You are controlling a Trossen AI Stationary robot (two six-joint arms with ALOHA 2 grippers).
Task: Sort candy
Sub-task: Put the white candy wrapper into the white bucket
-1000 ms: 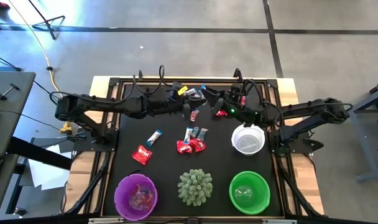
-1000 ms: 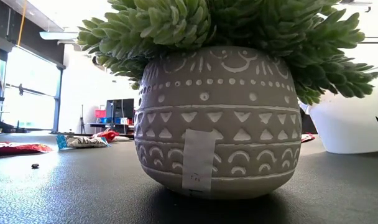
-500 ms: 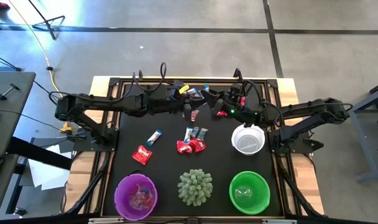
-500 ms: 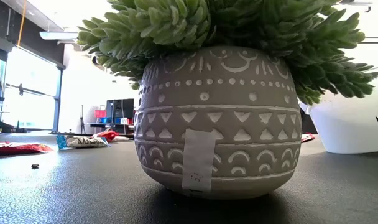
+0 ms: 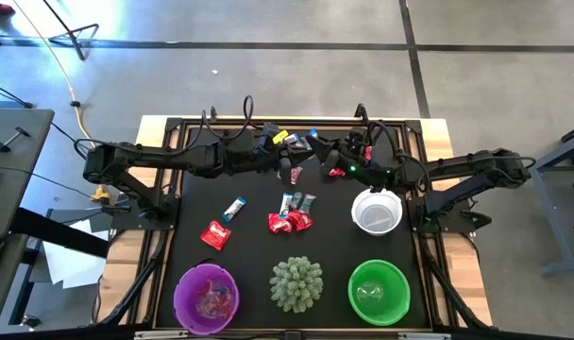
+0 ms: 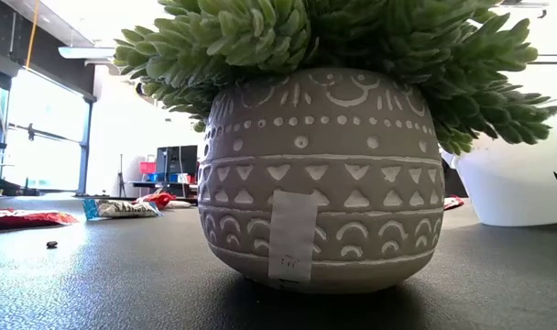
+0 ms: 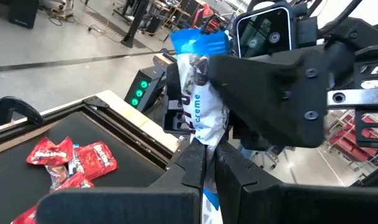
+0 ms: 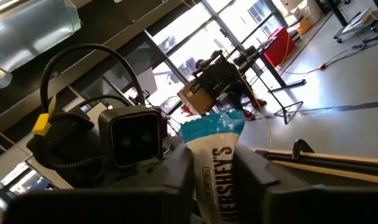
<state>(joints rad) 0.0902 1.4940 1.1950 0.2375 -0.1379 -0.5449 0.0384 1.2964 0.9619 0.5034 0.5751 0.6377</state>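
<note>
1. Candy at the far middle of the black tabletop (image 5: 259,203): my left gripper (image 7: 207,165) has its jaws closed tight on a blue-and-white cookies-and-creme bar (image 7: 204,93), which stands up from between the fingers.
2. My right gripper (image 8: 211,171) faces the left one, nearly touching it, and its jaws are closing on the same blue-and-white Hershey's bar (image 8: 215,165).
3. Loose candy lies nearer the bowls: a red cluster (image 5: 291,221), two blue-and-white pieces (image 5: 298,201), another blue-and-white piece (image 5: 234,209) and a red packet (image 5: 215,234), all well apart from my jaws.
4. Purple bowl (image 5: 207,295) holds some candy; the green bowl (image 5: 379,292) and spiky potted plant (image 5: 296,282) sit along the near side, the white bowl further back on the right.
</note>
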